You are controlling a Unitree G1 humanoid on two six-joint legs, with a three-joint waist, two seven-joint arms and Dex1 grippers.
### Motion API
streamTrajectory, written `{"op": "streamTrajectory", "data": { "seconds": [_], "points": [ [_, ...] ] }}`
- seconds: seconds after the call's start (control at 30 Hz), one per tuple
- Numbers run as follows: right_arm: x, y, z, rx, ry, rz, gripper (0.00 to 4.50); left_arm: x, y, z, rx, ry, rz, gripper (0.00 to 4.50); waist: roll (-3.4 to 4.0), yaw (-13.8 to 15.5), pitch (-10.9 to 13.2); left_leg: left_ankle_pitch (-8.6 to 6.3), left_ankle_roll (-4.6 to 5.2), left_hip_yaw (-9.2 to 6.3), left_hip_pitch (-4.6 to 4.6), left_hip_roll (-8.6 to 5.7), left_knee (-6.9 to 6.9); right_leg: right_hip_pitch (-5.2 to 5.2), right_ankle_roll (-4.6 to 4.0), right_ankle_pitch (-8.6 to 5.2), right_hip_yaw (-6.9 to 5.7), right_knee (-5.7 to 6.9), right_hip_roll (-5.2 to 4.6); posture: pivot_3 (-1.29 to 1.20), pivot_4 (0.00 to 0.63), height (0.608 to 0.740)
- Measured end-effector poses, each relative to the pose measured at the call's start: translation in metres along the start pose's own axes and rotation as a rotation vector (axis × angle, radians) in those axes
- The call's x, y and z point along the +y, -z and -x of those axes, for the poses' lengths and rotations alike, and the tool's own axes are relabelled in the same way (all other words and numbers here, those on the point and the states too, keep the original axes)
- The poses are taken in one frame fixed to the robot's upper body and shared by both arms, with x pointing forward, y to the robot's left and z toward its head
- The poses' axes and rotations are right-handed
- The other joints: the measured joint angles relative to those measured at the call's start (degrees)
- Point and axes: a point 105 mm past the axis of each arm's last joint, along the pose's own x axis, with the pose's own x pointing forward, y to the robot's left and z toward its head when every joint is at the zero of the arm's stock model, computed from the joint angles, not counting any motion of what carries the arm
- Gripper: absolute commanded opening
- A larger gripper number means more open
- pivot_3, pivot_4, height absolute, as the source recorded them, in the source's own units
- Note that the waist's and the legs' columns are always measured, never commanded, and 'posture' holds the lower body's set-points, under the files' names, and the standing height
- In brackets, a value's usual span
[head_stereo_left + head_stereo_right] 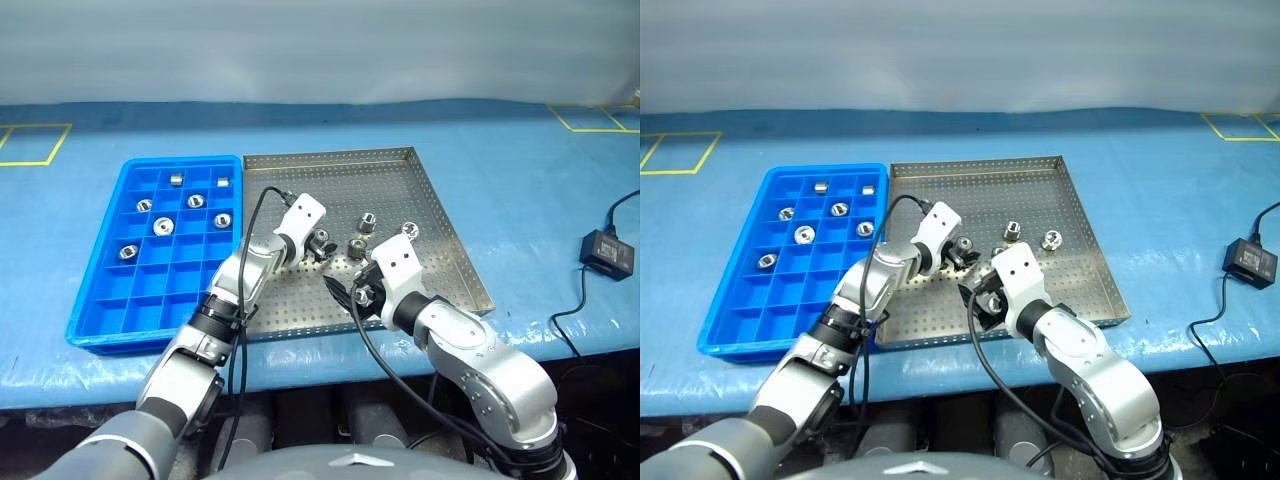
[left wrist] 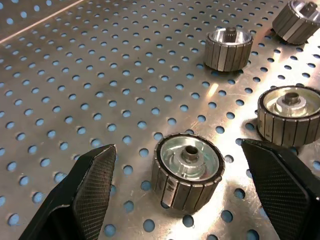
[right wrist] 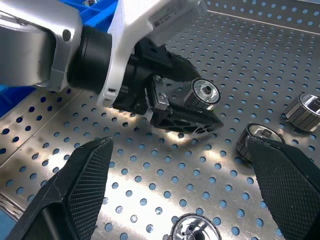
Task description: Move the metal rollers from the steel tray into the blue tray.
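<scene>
Now left gripper [image 2: 187, 185] straddles one roller [image 2: 188, 170] on the steel tray [image 1: 440, 200], fingers wide, not gripping yet, set up for pickup. Right gripper [image 3: 180, 195] hangs wide open nearby. Blue tray [image 1: 100, 320] holds several rollers.

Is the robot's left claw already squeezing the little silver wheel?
No, in the left wrist view the metal roller sits on the steel tray between the left gripper fingers, with gaps on both sides.
</scene>
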Motion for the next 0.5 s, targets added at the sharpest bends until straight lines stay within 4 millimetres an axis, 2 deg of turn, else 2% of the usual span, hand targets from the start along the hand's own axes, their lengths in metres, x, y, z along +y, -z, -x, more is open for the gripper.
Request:
{"op": "streamTrajectory", "data": {
  "seconds": [0.13, 0.2, 0.3, 0.37, 0.5],
  "points": [
    [0.0, 0.0, 0.0, -0.001, 0.0, 0.0, 4.5, 0.003, 0.0, 0.0, -0.009, -0.026, 0.004, 2.08, 0.0, 0.0, 0.0, -0.01, 0.02, 0.02, 0.01, 0.0, 0.0, 0.0, 0.02, 0.01, 0.03, 0.0, -0.01, -0.08, 0.15, 0.74],
    [0.0, 0.0, 0.0, -0.001, -0.001, 0.0, 4.5, 0.01, 0.002, 0.002, -0.016, -0.065, 0.03, 1.66, 0.0, 0.0, 0.0, -0.01, 0.02, 0.02, 0.01, 0.0, 0.0, 0.0, 0.02, 0.01, 0.03, 0.0, -0.01, -0.07, 0.15, 0.74],
    [0.001, -0.001, -0.001, -0.001, -0.007, 0.002, 4.5, 0.026, -0.001, 0.013, -0.064, -0.168, 0.075, 1.66, 0.01, -0.04, 0.0, -0.01, 0.02, 0.03, 0.0, 0.04, -0.01, -0.04, 0.02, 0.02, 0.05, 0.01, 0.01, -0.06, 0.15, 0.74],
    [0.002, -0.001, -0.002, -0.001, -0.012, 0.005, 4.5, 0.037, -0.012, 0.024, -0.129, -0.246, 0.101, 1.66, 0.01, 0.12, 0.0, -0.01, 0.02, 0.02, -0.01, 0.04, -0.02, -0.04, -0.02, 0.04, 0.04, 0.01, 0.0, -0.04, 0.15, 0.74],
    [0.009, -0.006, -0.01, -0.004, -0.064, 0.027, 4.5, 0.068, -0.036, 0.069, -0.3, -0.484, 0.154, 1.66, 0.01, 0.23, 0.0, -0.02, 0.03, 0.04, 0.0, 0.01, 0.0, -0.02, -0.14, 0.18, 0.08, -0.01, -0.05, 0.0, 0.15, 0.74]
  ]
}}
